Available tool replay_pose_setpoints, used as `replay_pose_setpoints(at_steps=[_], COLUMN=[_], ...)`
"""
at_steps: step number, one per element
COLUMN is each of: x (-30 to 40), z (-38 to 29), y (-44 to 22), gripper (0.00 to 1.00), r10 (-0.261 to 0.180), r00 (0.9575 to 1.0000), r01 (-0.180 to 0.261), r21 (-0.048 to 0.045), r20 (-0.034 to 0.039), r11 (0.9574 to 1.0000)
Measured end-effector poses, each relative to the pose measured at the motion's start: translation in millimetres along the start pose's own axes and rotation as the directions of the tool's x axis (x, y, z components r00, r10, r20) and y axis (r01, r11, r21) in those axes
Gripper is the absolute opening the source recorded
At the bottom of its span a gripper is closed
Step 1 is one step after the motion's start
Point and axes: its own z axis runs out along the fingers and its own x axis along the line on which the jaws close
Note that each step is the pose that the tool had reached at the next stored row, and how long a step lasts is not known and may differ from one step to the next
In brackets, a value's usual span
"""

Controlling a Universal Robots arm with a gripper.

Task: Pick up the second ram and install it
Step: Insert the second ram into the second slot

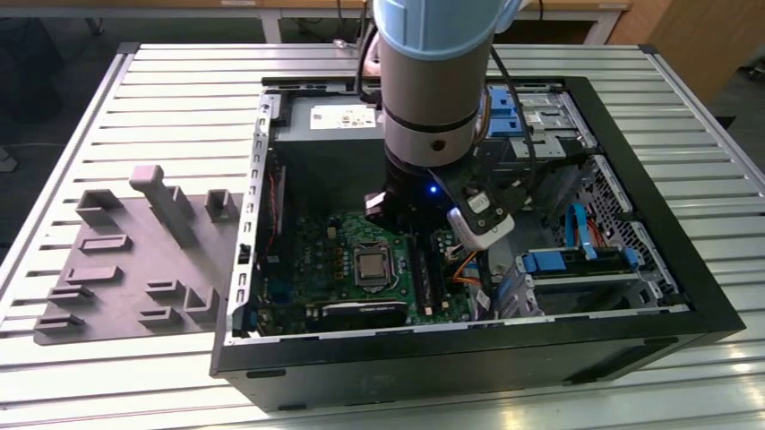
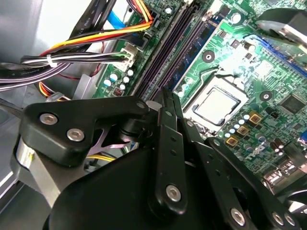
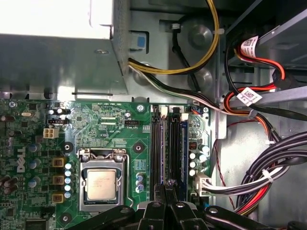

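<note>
Gripper [image 3: 165, 189] parked right over the motherboard's [image 3: 110, 129] memory slots [image 3: 168, 143] — lined up for seating. Fingers pinched close together, but can't tell if the second ram's between them.

Surfaces around the gripper, inside the open case

Gripper [image 2: 168, 103] links are showing matt black plastic or coated metal with bright steel screw heads. Just beneath its tips, the motherboard [image 3: 115, 129] is gleaming glossy green, and its processor lid [image 3: 101, 184] beside the tips is reflecting as brushed, satin metal. Memory slots [image 3: 165, 148] directly ahead of the fingertips are looking like smooth dark plastic. Cables [image 3: 273, 165] off to the side are shining in glossy black, red and yellow insulation. The case wall [image 1: 669, 260] around the arm is showing dull grey sheet metal. Well away from the gripper, the tray [image 1: 125, 269] is looking like matt grey moulded plastic, sitting on a ribbed, pale metal table [image 1: 179, 90].
</note>
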Motion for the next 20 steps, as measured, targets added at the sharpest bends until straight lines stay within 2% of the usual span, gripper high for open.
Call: replay_pose_setpoints(at_steps=[20], x=[-0.2], z=[7.6], y=[-0.3], gripper=[0.11], r10=[0.000], r00=[1.0000], r01=[0.000], r21=[-0.0038], r20=[-0.0001], r11=[1.0000])
